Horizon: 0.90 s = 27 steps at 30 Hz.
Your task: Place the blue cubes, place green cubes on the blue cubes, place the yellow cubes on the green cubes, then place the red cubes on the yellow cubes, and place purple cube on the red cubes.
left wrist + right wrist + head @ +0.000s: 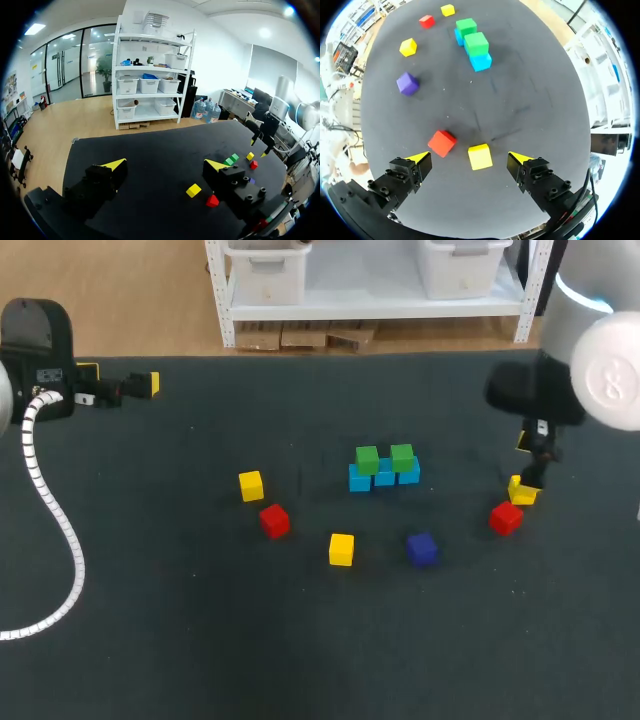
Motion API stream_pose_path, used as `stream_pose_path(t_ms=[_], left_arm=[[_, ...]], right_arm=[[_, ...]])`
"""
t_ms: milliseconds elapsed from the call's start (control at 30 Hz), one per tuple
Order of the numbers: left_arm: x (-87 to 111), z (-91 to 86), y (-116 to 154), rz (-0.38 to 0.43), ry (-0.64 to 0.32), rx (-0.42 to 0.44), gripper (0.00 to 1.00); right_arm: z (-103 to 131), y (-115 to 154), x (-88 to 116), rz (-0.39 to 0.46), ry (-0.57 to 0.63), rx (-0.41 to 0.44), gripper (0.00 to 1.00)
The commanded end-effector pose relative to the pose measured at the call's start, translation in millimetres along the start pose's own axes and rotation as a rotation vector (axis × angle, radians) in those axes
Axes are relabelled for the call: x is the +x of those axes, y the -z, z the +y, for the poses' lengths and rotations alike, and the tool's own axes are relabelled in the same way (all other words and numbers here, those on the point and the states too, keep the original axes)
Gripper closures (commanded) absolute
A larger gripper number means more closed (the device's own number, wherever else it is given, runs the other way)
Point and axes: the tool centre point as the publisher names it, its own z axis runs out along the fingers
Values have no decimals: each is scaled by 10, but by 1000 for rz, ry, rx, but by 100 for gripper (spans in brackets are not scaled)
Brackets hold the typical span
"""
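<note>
While both arms hang over a dark counter (pixel 200 640), a row of blue cubes (pixel 384 476) sits near its middle, touching one another. Two green cubes rest on top of the row, one toward the left end (pixel 367 459) and one toward the right end (pixel 402 456).

At the right side, the right arm (pixel 600 360) holds the right jaws wide apart just above a yellow cube (pixel 480 156). That cube lies on the counter between the two yellow tips, clear of both. A red cube (pixel 442 143) sits just beside it, on its near side.

Left of the stack lie a second yellow cube (pixel 251 485) and a second red cube (pixel 274 520), close together. Nearer than the stack are a third yellow cube (pixel 341 549) and a purple cube (pixel 422 548), a little apart.

The left arm (pixel 35 340) is at the far left edge, well apart from every cube, and the left jaws stand wide apart.
</note>
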Motion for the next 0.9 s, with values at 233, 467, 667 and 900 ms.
stream_pose_path(t_ms=[233, 467, 667, 900], left_arm=[[7, 41, 7, -4, -1, 33, 0], [7, 41, 7, -4, -1, 33, 0], [7, 41, 7, -4, -1, 33, 0], [7, 41, 7, -4, -1, 33, 0]], right_arm=[[-156, 21, 177, -9, 20, -2, 0], [-309, 73, 106, -166, -146, 66, 0], [-418, 234, 5, -311, -234, 181, 0], [-546, 622, -125, -490, -299, 292, 0]])
